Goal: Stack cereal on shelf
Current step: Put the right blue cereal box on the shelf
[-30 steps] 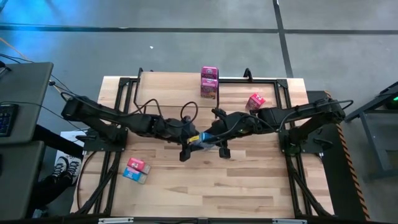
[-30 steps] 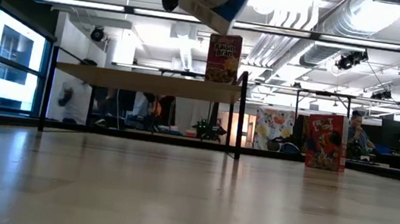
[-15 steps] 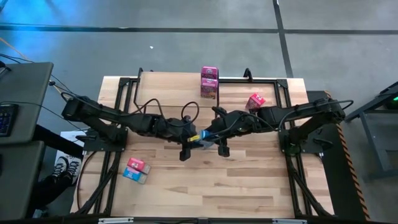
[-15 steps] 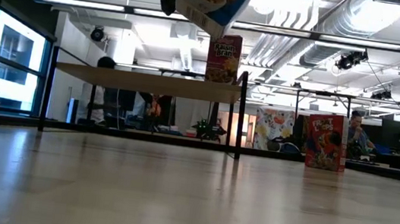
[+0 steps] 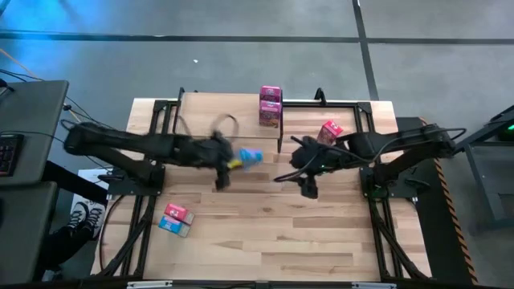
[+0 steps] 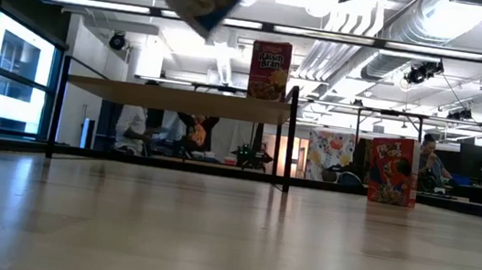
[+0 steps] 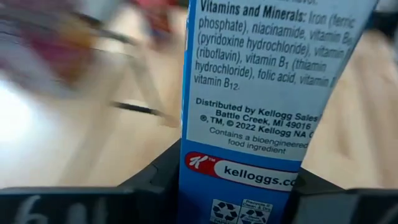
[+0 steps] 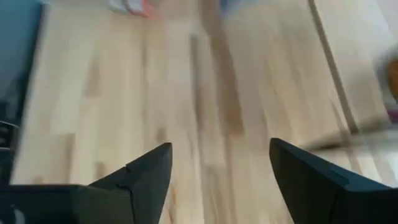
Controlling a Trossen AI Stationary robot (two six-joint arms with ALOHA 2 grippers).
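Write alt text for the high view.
The left claw holds a small blue cardboard cereal box above the wooden plank table. The right claw is open and empty; pink boxes stand on the light wood shelf.

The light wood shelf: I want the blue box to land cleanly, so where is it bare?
The light wood shelf is bare left of the stacked pink cereal boxes at its right end. The left gripper holds the blue cereal box before it.

Two stacked boxes (image 5: 271,107) crowded the shelf (image 5: 225,108)'s right end; its left stretch lay bare. Tabletop (image 5: 265,233)'s front edge stood clear.
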